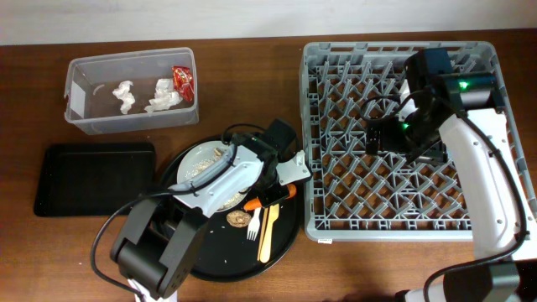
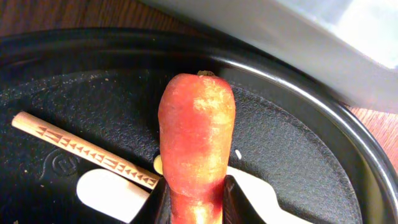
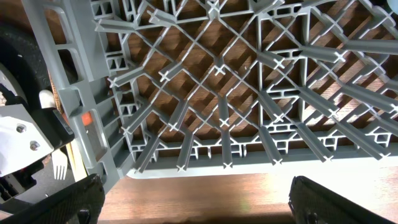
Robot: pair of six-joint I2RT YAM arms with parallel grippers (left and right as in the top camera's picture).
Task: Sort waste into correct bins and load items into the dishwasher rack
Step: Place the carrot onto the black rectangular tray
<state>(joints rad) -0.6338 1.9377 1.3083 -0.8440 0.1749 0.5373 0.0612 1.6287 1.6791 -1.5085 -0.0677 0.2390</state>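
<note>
Orange carrot (image 2: pixel 198 124) in left hand (image 2: pixel 196 202)

carrot (image 2: pixel 196 130): smooth, slight sheen | round tray (image 2: pixel 292 155): matt pebbled plastic | rack (image 1: pixel 394 228): grey plastic

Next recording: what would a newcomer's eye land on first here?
The orange carrot fills the left wrist view, pinched by the left gripper over the round black tray. The big grey rack dominates the right, the right gripper open above it. Far left, a clear tub holds napkins and a red wrapper.
</note>
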